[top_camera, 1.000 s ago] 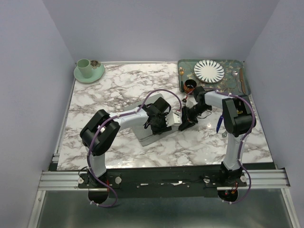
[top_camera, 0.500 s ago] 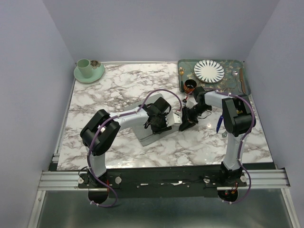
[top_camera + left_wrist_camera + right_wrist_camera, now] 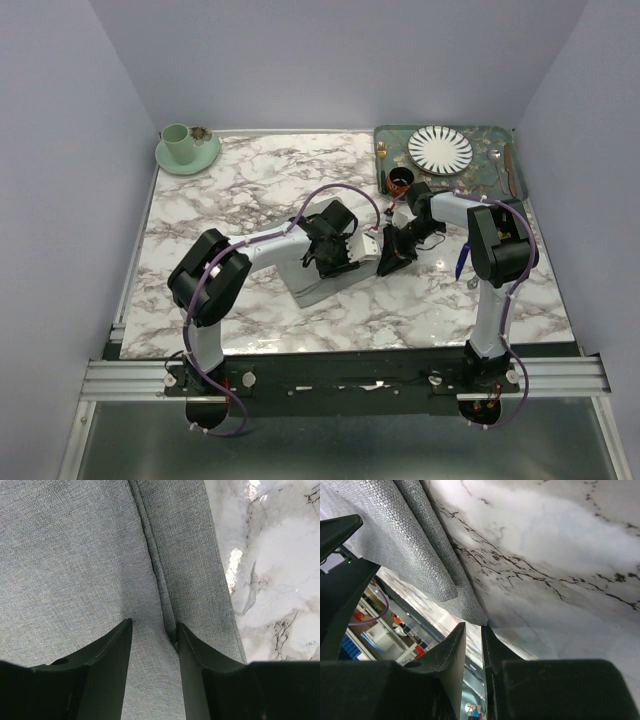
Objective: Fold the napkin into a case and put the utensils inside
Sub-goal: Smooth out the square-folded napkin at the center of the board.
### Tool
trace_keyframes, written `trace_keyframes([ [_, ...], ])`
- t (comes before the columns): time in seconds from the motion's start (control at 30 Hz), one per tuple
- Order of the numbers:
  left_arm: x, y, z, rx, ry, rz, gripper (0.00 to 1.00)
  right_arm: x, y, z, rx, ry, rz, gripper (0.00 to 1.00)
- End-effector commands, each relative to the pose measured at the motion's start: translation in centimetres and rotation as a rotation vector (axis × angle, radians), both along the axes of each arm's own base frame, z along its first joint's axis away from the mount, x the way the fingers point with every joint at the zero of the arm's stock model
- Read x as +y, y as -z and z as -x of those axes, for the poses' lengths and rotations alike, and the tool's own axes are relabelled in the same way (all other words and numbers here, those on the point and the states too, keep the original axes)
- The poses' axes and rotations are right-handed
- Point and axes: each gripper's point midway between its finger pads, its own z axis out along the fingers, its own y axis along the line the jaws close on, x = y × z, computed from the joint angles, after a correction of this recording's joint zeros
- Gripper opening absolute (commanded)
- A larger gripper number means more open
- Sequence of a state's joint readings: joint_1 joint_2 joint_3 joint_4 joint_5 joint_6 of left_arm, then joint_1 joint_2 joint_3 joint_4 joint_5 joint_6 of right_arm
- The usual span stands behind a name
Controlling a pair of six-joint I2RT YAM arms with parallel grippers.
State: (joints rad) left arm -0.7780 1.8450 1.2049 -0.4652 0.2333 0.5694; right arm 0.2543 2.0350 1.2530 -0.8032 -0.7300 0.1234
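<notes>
left gripper (image 3: 152, 630): jaws half-open astride napkin (image 3: 75, 555) fold, for creasing
right gripper (image 3: 472, 626): jaws narrow at napkin corner; grip unclear

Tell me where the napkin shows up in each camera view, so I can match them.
Top external: napkin lies just below the table's middle, partly hidden by the arms.
Left wrist: napkin fills the left and centre, with a fold line running down it.
Right wrist: napkin sits upper left, its corner pointing down.
Shared landmark: the marble table, right of the napkin in both wrist views.
</notes>
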Motion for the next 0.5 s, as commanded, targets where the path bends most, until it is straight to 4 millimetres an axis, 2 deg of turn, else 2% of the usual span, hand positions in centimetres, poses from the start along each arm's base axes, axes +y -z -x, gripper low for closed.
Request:
trace_keyframes([
  [0.0, -0.2, -1.5, -0.7, -0.025, -0.003, 0.017, 0.44, -0.2, 0.8, 0.0, 0.000, -0.002, 0.023, 0.27],
  [0.23, -0.6, -1.9, 0.7, 0.044, -0.004, 0.048, 0.18, -0.2, 0.9, 0.1, 0.005, 0.001, 0.025, 0.27],
  [0.47, -1.2, -2.5, 1.5, 0.102, -0.012, 0.067, 0.08, -0.1, 1.0, 0.2, 0.009, 0.001, 0.021, 0.25],
])
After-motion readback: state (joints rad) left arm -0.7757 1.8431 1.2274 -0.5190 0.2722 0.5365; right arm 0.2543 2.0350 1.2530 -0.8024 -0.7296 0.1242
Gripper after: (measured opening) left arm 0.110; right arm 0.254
